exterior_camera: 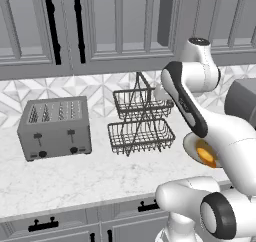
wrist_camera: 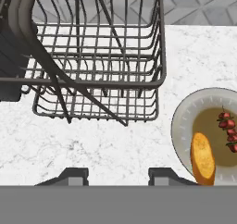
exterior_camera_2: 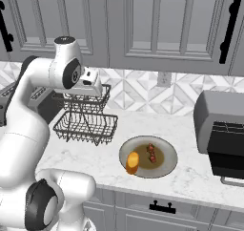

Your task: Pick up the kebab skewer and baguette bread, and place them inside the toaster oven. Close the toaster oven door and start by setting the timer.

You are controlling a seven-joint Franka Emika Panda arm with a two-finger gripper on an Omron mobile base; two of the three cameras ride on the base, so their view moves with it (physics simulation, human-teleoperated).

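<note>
Where claw (wrist_camera: 118,176) hovers: wire rack (wrist_camera: 97,56).

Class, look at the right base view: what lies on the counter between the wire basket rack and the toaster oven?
The plate, holding the baguette bread and kebab skewer, lies between the rack and toaster oven.

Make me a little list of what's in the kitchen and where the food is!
gripper: open, holding nothing, above the bare counter near the wire basket rack
plate: on the counter, holding both foods
baguette bread: on the plate's left side
kebab skewer: on the plate, right of the bread
toaster oven: far right, door open
four-slot toaster: left of the rack
</note>
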